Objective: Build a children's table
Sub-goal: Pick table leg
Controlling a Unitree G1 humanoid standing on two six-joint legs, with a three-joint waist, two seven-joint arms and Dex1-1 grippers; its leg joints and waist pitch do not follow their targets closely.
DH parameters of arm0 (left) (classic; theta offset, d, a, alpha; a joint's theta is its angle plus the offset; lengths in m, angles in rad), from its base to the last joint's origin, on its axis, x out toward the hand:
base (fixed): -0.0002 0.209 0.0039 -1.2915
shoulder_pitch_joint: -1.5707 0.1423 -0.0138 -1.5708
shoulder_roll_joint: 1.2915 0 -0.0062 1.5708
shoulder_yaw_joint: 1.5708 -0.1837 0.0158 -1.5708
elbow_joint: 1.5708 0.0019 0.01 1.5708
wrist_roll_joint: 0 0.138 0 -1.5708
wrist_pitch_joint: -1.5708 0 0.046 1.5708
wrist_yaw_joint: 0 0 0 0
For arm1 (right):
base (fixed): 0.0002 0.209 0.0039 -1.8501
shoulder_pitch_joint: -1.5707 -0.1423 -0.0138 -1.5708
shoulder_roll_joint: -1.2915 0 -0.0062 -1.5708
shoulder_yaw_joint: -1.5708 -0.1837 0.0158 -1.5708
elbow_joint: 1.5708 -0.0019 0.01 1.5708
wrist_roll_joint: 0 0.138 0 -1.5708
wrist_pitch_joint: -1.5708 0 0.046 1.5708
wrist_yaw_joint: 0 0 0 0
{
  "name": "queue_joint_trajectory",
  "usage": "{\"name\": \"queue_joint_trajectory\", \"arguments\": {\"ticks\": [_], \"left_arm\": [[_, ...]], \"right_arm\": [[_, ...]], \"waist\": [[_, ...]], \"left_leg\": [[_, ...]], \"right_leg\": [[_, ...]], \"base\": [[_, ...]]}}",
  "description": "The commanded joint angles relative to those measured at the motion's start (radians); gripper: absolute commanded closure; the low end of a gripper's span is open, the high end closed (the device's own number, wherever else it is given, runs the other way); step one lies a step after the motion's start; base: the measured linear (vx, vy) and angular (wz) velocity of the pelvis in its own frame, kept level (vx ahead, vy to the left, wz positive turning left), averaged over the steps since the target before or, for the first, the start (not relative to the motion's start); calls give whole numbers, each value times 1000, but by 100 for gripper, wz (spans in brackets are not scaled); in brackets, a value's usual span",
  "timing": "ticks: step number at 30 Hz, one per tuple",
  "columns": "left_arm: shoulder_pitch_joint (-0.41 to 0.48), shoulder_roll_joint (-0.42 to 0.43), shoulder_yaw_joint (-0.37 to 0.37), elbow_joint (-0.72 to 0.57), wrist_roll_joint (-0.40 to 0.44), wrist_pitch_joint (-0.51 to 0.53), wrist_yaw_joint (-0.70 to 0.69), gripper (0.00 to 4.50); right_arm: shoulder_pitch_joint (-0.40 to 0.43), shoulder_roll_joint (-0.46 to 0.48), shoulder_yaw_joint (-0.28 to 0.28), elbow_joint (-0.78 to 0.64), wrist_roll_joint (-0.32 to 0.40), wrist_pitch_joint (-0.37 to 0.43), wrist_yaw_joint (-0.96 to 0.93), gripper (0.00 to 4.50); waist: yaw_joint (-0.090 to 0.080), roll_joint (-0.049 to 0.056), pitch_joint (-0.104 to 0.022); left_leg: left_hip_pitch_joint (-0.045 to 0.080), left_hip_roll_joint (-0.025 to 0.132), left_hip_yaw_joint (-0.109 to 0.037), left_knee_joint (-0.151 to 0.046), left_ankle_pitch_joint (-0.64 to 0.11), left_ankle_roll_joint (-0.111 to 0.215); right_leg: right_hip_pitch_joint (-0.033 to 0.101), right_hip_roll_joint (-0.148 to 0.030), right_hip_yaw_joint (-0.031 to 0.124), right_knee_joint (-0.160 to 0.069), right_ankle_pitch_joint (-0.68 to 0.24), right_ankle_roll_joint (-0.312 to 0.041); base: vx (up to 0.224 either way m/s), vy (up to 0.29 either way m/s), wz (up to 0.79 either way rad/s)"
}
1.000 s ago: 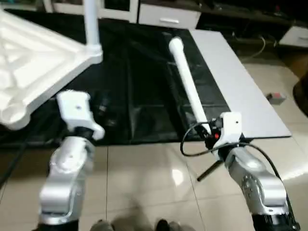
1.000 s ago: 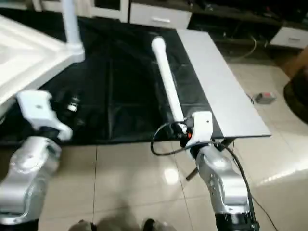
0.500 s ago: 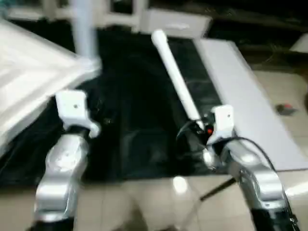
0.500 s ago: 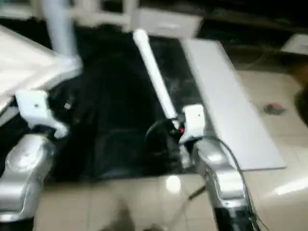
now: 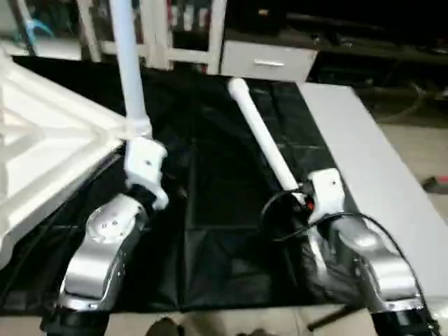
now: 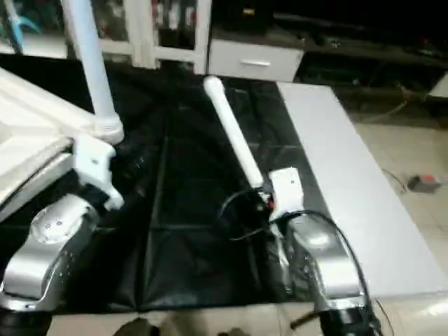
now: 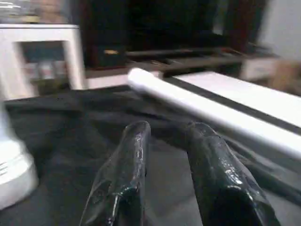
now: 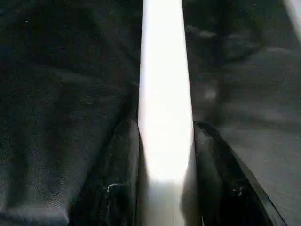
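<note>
White plastic makes up the tabletop (image 5: 49, 147), which is seen tilted at the left of the head views with its ribbed underside facing up, over a black sheet (image 5: 217, 210) spread on a table. One leg (image 5: 129, 66) is already seated upright in the corner socket (image 5: 138, 129) nearest the left arm. A second leg (image 5: 262, 136) is held slanting above the sheet, its rounded end pointing away toward a white cabinet (image 5: 266, 63), and its near end is clamped between the two black fingers (image 8: 120, 188) of the right gripper (image 8: 164, 188) (the tube is seen filling the gap between them in the right wrist view). The left gripper (image 7: 164, 141) is held just beside the socket with nothing in it, its jaws parted by a narrow gap above the sheet. A pale grey board (image 5: 378, 175) is laid along the right edge of the sheet.
</note>
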State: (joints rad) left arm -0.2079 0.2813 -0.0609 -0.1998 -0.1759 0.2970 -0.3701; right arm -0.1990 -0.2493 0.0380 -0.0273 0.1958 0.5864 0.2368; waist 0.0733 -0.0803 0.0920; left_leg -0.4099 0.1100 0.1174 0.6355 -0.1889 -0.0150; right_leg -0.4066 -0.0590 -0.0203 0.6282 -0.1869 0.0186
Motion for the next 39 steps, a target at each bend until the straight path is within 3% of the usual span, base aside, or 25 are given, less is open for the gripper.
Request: {"name": "queue_joint_trajectory", "arguments": {"ticks": [1,3,5,6,7,8,9,10,11,12,13,16,17,18,19,20,21,22,23,24,25,26,27,31,39], "left_arm": [[-25,25,-20,-3,-10,-14,-68,298],[-67,83,-58,13,-11,-31,-181,298],[-92,110,-75,22,-16,-21,-238,298],[-105,124,-84,27,-20,-13,-267,281],[-153,179,-140,48,36,-44,-329,271],[-168,197,-159,55,55,-56,-351,264],[-207,235,-209,71,104,-85,-404,261],[-226,247,-230,79,127,-100,-423,251],[-254,256,-260,87,164,-109,-435,239],[-256,256,-262,88,167,-109,-436,229],[-275,265,-283,99,205,-128,-434,225],[-326,251,-309,131,287,-166,-382,207],[-349,238,-311,145,311,-183,-347,195],[-357,236,-313,150,317,-191,-336,195],[-363,228,-313,153,324,-197,-319,195],[-367,219,-317,157,332,-206,-307,195],[-367,207,-320,158,342,-216,-292,195],[-364,204,-327,155,348,-218,-290,195],[-361,201,-330,155,355,-222,-290,195],[-358,196,-327,153,350,-220,-289,195],[-338,164,-309,134,327,-216,-272,195],[-335,159,-306,131,324,-216,-269,195],[-328,148,-299,124,317,-216,-261,195],[-209,28,-250,19,201,-96,-182,195],[-249,174,-346,55,420,-175,-264,195]], "right_arm": [[-18,-37,-41,-29,-11,4,17,328],[-37,-130,-32,-18,-28,3,82,328],[-47,-184,-17,-11,-40,-1,127,328],[-52,-212,-7,-7,-47,-4,151,328],[-60,-303,22,-10,-67,-11,238,328],[-61,-337,34,-14,-75,-17,273,328],[-59,-429,62,-31,-90,-30,366,328],[-53,-480,74,-46,-93,-35,420,328],[-43,-549,80,-70,-96,-61,492,328],[-43,-553,80,-72,-96,-63,496,328],[-42,-581,75,-85,-83,-59,525,328],[-45,-648,59,-131,-48,-51,603,328],[-55,-670,55,-146,-38,-44,626,328],[-59,-678,55,-150,-36,-42,634,328],[-69,-680,52,-154,-30,-35,636,328],[-81,-678,50,-162,-18,-32,644,328],[-94,-673,49,-177,1,-23,654,328],[-96,-668,51,-188,8,-18,657,328],[-96,-664,52,-195,9,-15,664,328],[-95,-663,52,-197,8,-15,665,328],[-89,-647,51,-207,4,-16,659,328],[-88,-644,50,-208,3,-17,656,328],[-85,-638,49,-210,2,-17,652,328],[-69,-560,28,-238,41,1,586,328],[-97,-571,71,-264,47,12,647,328]], "waist": [[-28,38,-39],[-44,46,-34],[-29,53,-31],[-20,51,-33],[-6,31,-26],[-8,8,-27],[-16,-21,-23],[-19,-10,-18],[1,8,-20],[2,25,-34],[-31,38,-34],[-52,55,-12],[22,83,0],[74,74,6],[72,22,-33],[42,-35,-37],[32,-28,-27],[64,4,-34],[73,16,-25],[69,16,-36],[58,22,-49],[54,26,-53],[50,30,-49],[25,13,-36],[-1,10,-45]], "left_leg": [[47,100,-49,-119,-601,-130],[71,103,-54,-135,-822,-173],[22,113,-22,-202,-844,-164],[15,114,-7,-213,-820,-154],[11,101,33,-221,-736,-130],[56,78,42,-154,-635,-120],[151,27,15,83,-229,-61],[79,9,-24,76,-83,-31],[53,64,-30,-40,-171,-46],[102,78,-20,-61,-243,-54],[102,112,-25,-111,-414,-33],[98,134,-30,-159,-738,-38],[-51,178,4,-268,-954,-53],[-79,166,52,-266,-947,-43],[-11,143,72,-164,-623,-39],[89,116,65,3,-408,-84],[64,41,2,129,-43,-26],[54,48,-16,100,-19,-27],[52,80,-27,-10,-120,-70],[69,90,-15,-39,-187,-79],[84,107,-6,-69,-252,-56],[83,109,1,-78,-247,-39],[75,118,7,-92,-235,-21],[49,116,13,-106,-306,-49],[37,119,18,-108,-186,2]], "right_leg": [[20,-69,14,-95,-537,-117],[24,-52,-23,-112,-571,-72],[73,-35,-35,-22,-446,-87],[78,-36,-28,3,-421,-88],[69,-36,-6,-3,-559,-61],[24,-61,8,-85,-762,-27],[-82,-180,57,-253,-1116,7],[-21,-175,87,-232,-1102,3],[57,-141,34,-161,-862,-21],[23,-91,10,-138,-673,-62],[30,-47,-8,-95,-326,-151],[55,-48,-59,-107,-389,-107],[162,-21,-91,150,-241,-80],[150,-6,-88,169,-213,-68],[127,-27,50,179,-589,-3],[16,-93,77,-6,-1031,68],[-36,-112,124,-167,-1347,31],[2,-124,155,-152,-1253,3],[29,-94,95,-87,-856,-80],[21,-57,72,-61,-689,-107],[29,-42,51,-42,-430,-165],[38,-47,48,-46,-346,-187],[46,-57,42,-57,-297,-220],[44,-80,36,-88,-500,-172],[45,-78,27,-82,-266,-163]], "base": [[-124,23,-7],[-132,26,-4],[-142,2,6],[-154,-14,10],[-122,-65,17],[-114,-93,18],[-114,-93,18],[0,0,0],[0,0,0],[0,0,0],[-127,-3,21],[-131,14,-2],[-169,-34,10],[-169,-34,10],[-100,-118,10],[-82,-189,3],[-82,-189,3],[-72,-120,4],[0,0,0],[0,0,0],[0,0,0],[-63,-2,9],[-63,-2,9],[3,13,-2],[4,13,-1]]}}
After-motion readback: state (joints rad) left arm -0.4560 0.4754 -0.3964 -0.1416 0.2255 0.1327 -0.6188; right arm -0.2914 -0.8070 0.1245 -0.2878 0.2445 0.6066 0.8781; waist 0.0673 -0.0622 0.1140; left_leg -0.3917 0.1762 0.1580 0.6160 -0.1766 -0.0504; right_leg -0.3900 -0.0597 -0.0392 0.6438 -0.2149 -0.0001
